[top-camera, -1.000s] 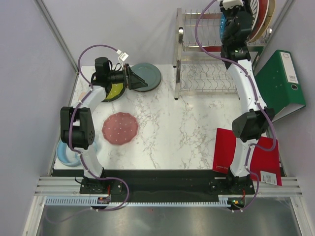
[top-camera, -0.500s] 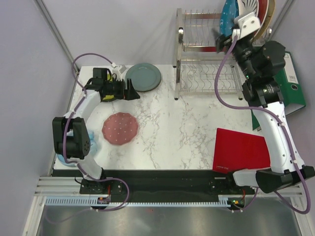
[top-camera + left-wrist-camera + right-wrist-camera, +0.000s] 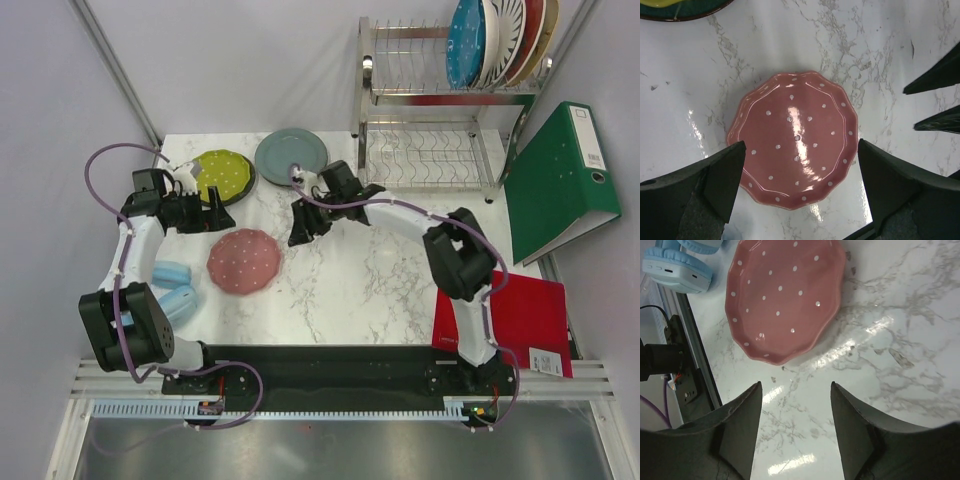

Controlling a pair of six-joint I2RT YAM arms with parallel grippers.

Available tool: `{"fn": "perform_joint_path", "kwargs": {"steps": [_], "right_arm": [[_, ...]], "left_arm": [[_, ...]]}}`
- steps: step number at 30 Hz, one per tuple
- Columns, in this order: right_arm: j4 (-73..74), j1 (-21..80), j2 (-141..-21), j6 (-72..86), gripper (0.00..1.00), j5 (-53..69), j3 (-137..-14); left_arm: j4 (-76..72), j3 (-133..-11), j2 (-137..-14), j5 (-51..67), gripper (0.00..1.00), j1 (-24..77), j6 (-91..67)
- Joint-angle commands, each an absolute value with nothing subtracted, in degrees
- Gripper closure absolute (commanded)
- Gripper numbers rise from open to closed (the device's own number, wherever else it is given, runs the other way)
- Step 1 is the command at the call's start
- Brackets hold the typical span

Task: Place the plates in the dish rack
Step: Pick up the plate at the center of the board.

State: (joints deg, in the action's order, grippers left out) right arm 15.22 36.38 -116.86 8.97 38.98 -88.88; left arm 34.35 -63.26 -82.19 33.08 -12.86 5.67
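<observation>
**Top view.** My left end effector point(image 3: 222, 215) and my right end effector point(image 3: 300, 232) hang low over the marbled counter point(image 3: 370, 270). They flank the pink plate point(image 3: 244, 261), the left one beyond its far left rim, the right one beyond its far right rim. The pink plate lies flat on the left half of the counter. Both end effectors have their fingers spread with nothing between them, and neither touches a plate. The lime plate point(image 3: 222, 175) lies flat just behind my left end effector. The grey-blue plate point(image 3: 291, 156) lies beside it, near the foot of the dish rack point(image 3: 368, 110). The dish rack stands at the far right of the counter. Its upper tier holds a teal plate point(image 3: 466, 42), a striped plate point(image 3: 503, 35) and more plates behind them, all on edge in the wire slots. A green binder point(image 3: 560, 170) sits to the right of the rack. A red folder point(image 3: 520, 310) lies at the near right, and blue headphones point(image 3: 172, 285) lie at the near left.

**Left wrist view.** The pink plate point(image 3: 795, 165) lies below and between my spread left fingers point(image 3: 695, 190), untouched. The rim of the lime plate point(image 3: 685, 10) shows at the upper left. The dark tips of my right end effector enter at the right edge.

**Right wrist view.** The pink plate point(image 3: 785, 295) lies ahead of my parted right fingers point(image 3: 735, 440), clear of them. The blue headphones point(image 3: 680, 265) lie at the upper left, just beside the plate.
</observation>
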Motion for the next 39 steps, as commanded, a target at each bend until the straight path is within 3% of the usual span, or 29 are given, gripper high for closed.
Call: {"fn": "perform_joint_path", "kwargs": {"steps": [1, 19, 26, 32, 39], "right_arm": [[13.4, 38.0, -121.6, 13.6, 0.37, 41.8, -100.7], [24.0, 45.6, -141.1, 8.9, 0.38, 29.2, -117.8], [24.3, 45.6, -140.4, 5.9, 0.42, 27.3, -119.0], [18.3, 44.6, -132.2, 2.6, 0.44, 23.0, -113.7], [24.0, 45.0, -136.1, 2.1, 0.44, 22.8, -116.3]], "left_arm": [[36.0, -61.3, -77.5, 32.0, 0.00, -13.4, 9.2], [36.5, -60.1, -72.3, 30.1, 0.00, -14.7, 7.1], [36.0, -60.6, -74.1, 31.4, 0.00, -14.9, 7.5], [35.6, -60.6, -75.2, 31.6, 0.00, -14.9, 9.0], [34.5, -60.5, -79.2, 32.2, 0.00, -14.9, 10.0]]}}
